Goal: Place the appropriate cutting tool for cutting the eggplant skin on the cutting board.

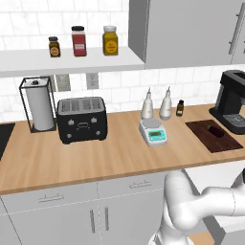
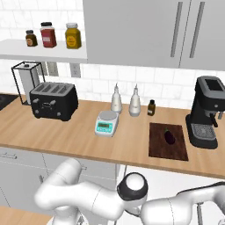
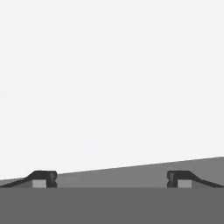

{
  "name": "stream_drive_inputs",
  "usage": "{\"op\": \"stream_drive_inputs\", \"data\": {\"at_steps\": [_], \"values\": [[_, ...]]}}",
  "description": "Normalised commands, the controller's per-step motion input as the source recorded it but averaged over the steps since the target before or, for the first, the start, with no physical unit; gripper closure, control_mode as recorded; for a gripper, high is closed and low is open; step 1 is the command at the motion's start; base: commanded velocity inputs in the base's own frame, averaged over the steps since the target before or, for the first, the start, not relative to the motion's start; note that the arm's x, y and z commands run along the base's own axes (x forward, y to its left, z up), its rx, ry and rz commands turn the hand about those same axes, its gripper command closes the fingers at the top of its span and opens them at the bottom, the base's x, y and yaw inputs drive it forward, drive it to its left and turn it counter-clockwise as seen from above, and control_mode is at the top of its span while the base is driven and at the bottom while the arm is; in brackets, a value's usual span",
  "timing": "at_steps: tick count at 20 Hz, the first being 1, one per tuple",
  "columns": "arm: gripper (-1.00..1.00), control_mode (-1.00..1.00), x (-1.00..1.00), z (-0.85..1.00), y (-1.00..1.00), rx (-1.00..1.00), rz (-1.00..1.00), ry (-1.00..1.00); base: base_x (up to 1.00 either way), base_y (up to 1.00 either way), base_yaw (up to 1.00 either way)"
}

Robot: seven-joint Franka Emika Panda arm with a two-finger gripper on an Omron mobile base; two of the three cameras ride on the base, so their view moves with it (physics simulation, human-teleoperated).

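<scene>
- Gripper in hand view: fingertips wide apart, nothing between them, facing a blank pale surface I can't identify.
- Arm bends low in front of the cabinets; its far end is cut off at the frame edges in both base views.
- Light wooden countertop under a white tiled wall, with toaster, kitchen scale and coffee machine.
- Cutting board lies just left of the coffee machine; eggplant rests on it, up on the counter.

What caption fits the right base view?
Eggplant lying on cutting board beside coffee machine; scale and toaster further left.
</scene>
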Motion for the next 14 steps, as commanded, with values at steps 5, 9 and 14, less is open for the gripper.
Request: {"op": "stream_drive_inputs", "data": {"at_steps": [5,9,14], "values": [[-1.0,-1.0,0.13,0.21,0.56,0.0,0.08,0.0,0.0,0.0,0.0],[-1.0,-1.0,0.08,0.0,0.94,0.0,0.12,-0.04,0.0,0.0,0.0],[-1.0,-1.0,0.14,0.0,0.67,0.0,0.15,-0.05,0.0,0.0,0.0]]}}
